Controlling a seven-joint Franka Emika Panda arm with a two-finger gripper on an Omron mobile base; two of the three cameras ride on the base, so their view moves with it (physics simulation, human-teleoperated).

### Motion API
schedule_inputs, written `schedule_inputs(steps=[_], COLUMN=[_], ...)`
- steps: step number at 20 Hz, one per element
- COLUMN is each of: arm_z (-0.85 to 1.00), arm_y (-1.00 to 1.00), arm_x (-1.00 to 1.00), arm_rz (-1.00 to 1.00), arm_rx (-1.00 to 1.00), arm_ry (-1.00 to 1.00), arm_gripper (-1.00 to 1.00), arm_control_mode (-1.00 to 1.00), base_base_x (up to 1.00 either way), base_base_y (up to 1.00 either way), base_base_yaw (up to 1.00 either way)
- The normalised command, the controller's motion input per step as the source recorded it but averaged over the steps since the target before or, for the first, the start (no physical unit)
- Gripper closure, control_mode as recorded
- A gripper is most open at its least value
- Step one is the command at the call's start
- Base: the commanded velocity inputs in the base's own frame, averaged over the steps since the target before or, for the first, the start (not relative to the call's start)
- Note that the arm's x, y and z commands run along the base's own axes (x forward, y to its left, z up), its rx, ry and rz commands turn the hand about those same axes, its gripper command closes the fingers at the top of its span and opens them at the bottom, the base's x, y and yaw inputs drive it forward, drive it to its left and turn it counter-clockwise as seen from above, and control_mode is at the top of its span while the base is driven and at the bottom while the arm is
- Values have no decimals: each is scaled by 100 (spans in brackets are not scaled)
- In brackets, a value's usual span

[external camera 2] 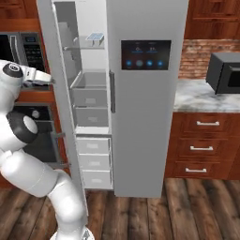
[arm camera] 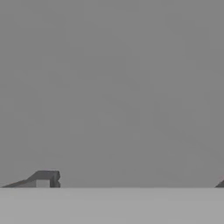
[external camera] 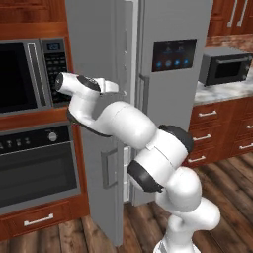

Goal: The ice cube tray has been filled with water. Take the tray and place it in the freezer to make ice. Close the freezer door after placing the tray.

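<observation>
The ice cube tray point(external camera 2: 95, 37), white with pale-blue water cells, lies on an upper white shelf inside the freezer point(external camera 2: 91, 93). The freezer door point(external camera: 94, 49) stands open, swung out toward the left, with its inner bins point(external camera 2: 65, 28) facing the compartment. My gripper point(external camera: 117, 89) is at the door's outer grey face, on its upper part, and holds nothing. In the hand view the gripper point(arm camera: 133, 181) faces plain grey steel close up. Its two fingertips point(arm camera: 46, 177) rise far apart at the bottom corners, so it is open.
The wider fridge door with the dark dispenser panel point(external camera 2: 146, 55) is shut to the right. A black built-in oven point(external camera: 34, 163) and microwave point(external camera: 20, 74) sit left of the open door. A countertop microwave point(external camera 2: 225, 70) stands on the marble counter above wooden drawers point(external camera 2: 201, 147).
</observation>
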Motion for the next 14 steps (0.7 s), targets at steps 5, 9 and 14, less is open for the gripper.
schedule_inputs(steps=[5,9,14], arm_z=[-12,-6,-1], arm_y=[-100,-100,-98], arm_x=[96,100,100], arm_rz=[24,31,39], arm_rx=[4,8,6], arm_ry=[-16,-12,-27], arm_gripper=[-100,-100,-100], arm_control_mode=[-100,-100,-100], base_base_x=[0,0,0], base_base_y=[0,0,0], base_base_yaw=[0,0,0])
